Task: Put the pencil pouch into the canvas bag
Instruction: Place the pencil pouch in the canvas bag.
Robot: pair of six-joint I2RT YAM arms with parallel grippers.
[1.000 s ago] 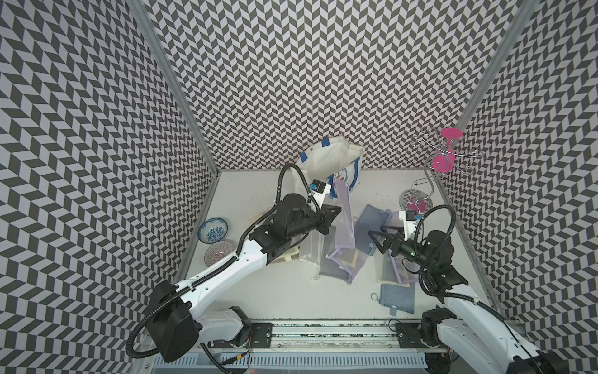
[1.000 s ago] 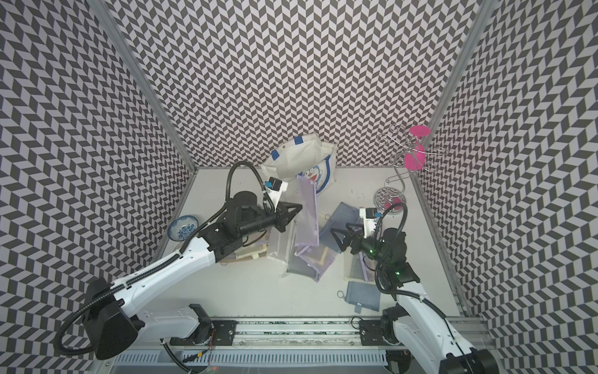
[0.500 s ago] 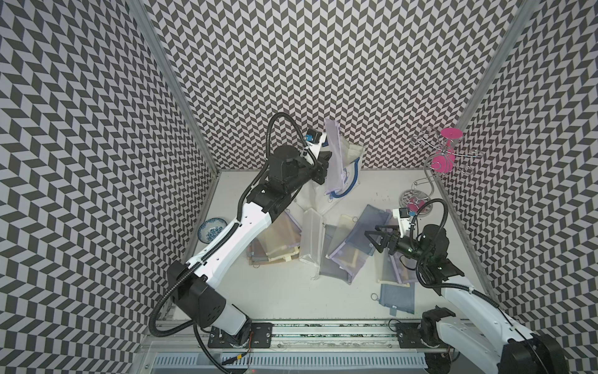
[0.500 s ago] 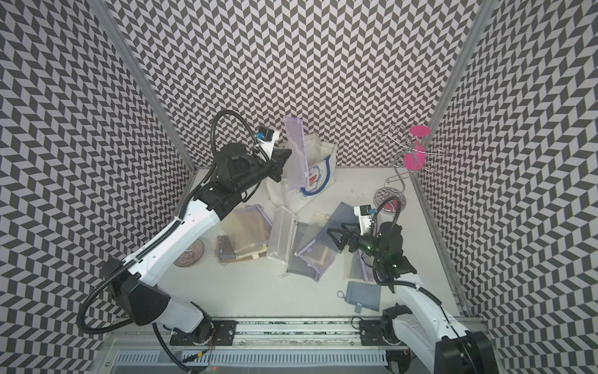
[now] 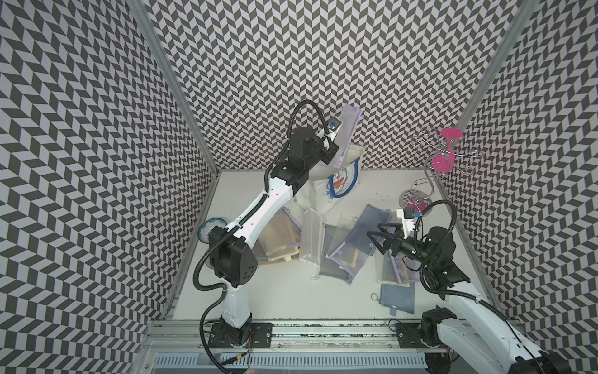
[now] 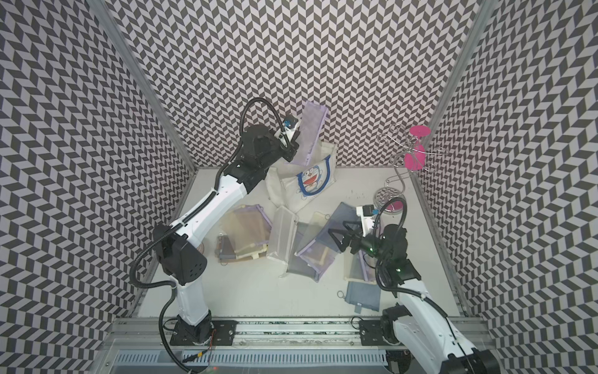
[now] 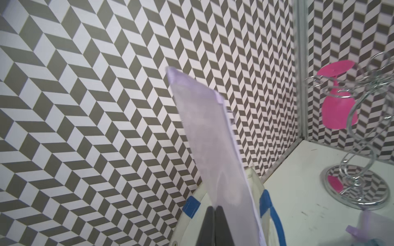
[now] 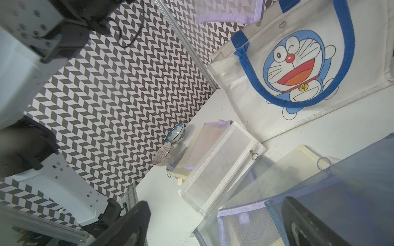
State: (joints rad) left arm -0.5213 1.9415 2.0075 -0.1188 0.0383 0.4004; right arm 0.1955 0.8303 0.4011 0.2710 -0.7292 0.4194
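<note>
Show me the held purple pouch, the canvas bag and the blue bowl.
held purple pouch [image 7: 213,149], left wrist view, mesh face
canvas bag [image 8: 294,61], right wrist view, printed front
blue bowl [image 8: 176,136], right wrist view, outer wall

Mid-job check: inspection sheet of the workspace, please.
Surface: white tabletop, lightly scuffed.
Job's things: translucent lilac mesh pencil pouch held upright over the cream canvas bag with blue handles; not yet inside.
Clutter: loose mesh pouches strewn mid-table; two small bowls; chrome wire stand with pink cups.
Grippers: left gripper shut on the pencil pouch; right gripper open, empty, above the loose pouches.
Cables: black corrugated hoses arch over both wrists; no snag seen.
Surroundings: chevron-patterned walls; aluminium rail in front.
</note>
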